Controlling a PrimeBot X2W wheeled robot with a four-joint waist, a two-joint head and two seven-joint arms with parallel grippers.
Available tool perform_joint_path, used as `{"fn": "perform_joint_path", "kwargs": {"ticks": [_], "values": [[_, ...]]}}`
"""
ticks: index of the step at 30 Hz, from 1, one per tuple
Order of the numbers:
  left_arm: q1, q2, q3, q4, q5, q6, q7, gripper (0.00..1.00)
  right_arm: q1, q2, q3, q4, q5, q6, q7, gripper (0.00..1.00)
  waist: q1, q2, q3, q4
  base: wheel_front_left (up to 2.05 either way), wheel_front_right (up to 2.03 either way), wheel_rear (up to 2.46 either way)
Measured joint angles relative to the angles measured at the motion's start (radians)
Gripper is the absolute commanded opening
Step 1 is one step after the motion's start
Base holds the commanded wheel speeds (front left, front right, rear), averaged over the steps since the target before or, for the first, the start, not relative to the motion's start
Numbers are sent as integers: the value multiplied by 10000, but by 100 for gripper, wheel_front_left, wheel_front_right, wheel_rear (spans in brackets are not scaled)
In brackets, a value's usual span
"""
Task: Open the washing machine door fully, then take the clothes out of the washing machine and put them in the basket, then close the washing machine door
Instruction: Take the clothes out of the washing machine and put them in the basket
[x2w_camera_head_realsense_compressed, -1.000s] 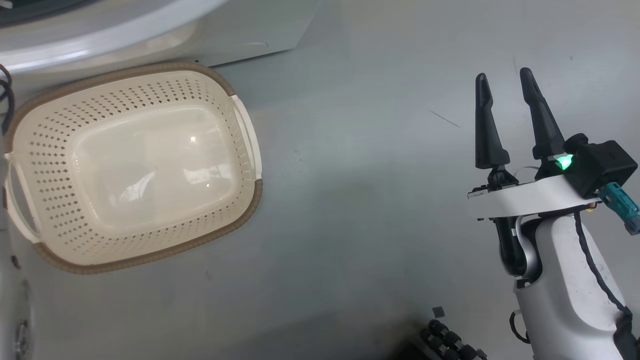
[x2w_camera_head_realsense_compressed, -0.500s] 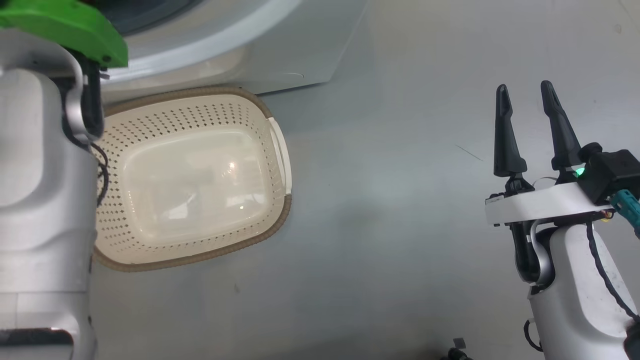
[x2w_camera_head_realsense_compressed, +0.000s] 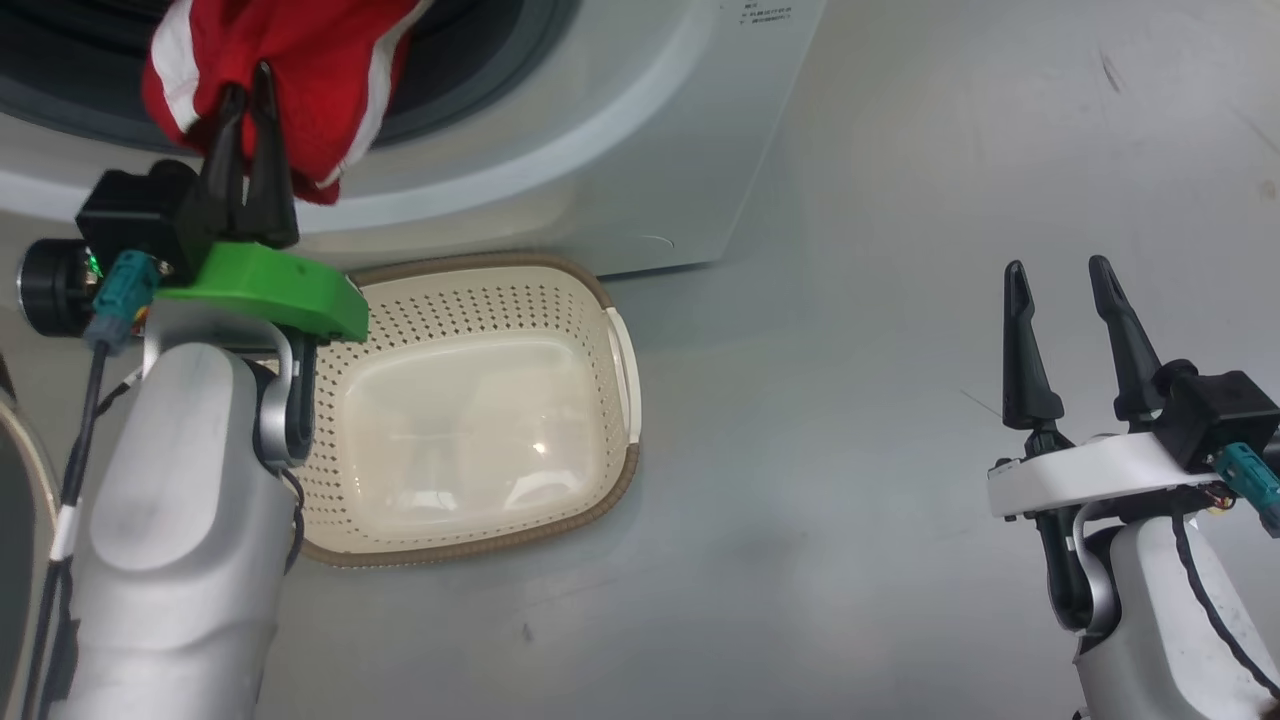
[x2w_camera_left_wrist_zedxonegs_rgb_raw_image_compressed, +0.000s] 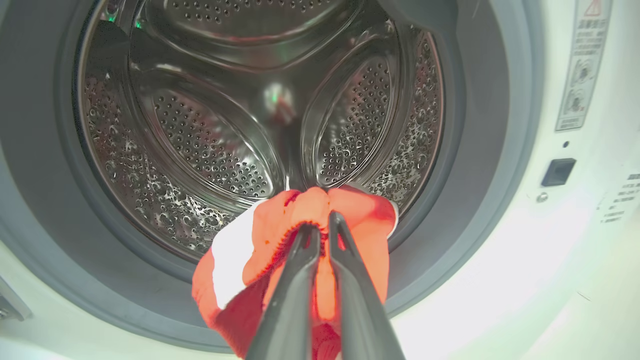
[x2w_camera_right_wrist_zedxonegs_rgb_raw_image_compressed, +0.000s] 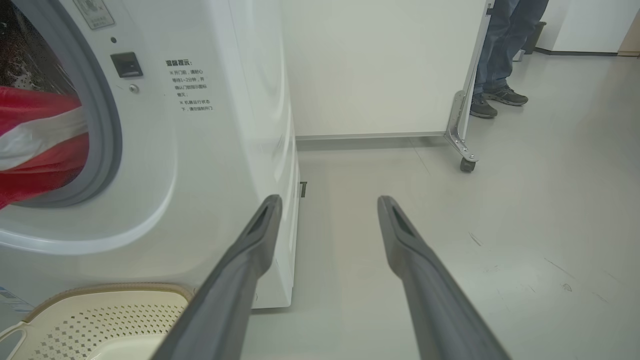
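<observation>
Red clothes (x2w_camera_head_realsense_compressed: 320, 60) hang at the mouth of the washing machine (x2w_camera_head_realsense_compressed: 650, 140), pinched between the narrow jaws of the left gripper (x2w_camera_head_realsense_compressed: 248, 80). Unloading step: next they need lowering into the basket (x2w_camera_head_realsense_compressed: 560, 525) on the floor (x2w_camera_head_realsense_compressed: 850, 450) just below. Jaws of the right gripper (x2w_camera_head_realsense_compressed: 1058, 268) stand wide, holding nothing.

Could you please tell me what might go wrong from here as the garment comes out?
The left gripper pinches just a bunched fold of the red garment, so it might slip and drop. The fabric drapes over the grey rubber ring and could snag. Released too early, it could miss the basket.
</observation>
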Motion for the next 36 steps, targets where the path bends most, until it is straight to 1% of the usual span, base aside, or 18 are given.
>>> {"fn": "perform_joint_path", "kwargs": {"ticks": [2,7,12,17,28,36], "values": [[304,-31,-96,-221,48,2,0,0,153,-2,-29,19,-2,0,0,100,1,0,-228,110,0,0,0],[1108,-100,-222,-861,132,178,0,0,417,2,-19,48,-2,4,0,100,0,0,-733,379,0,0,0],[1973,-176,-464,-1344,134,205,0,0,589,2,-25,38,-2,8,0,100,0,0,-1094,629,0,0,0],[2845,-205,-407,-1707,109,351,0,0,666,8,12,42,-82,13,0,100,0,0,-1356,794,0,0,0],[4159,-215,-433,-2784,115,610,-2,0,915,58,19,23,-82,29,0,100,0,0,-1667,945,0,0,0],[4859,-221,-660,-2932,23,616,0,0,1017,61,27,-44,-82,29,0,100,0,0,-1657,931,0,0,0]]}}
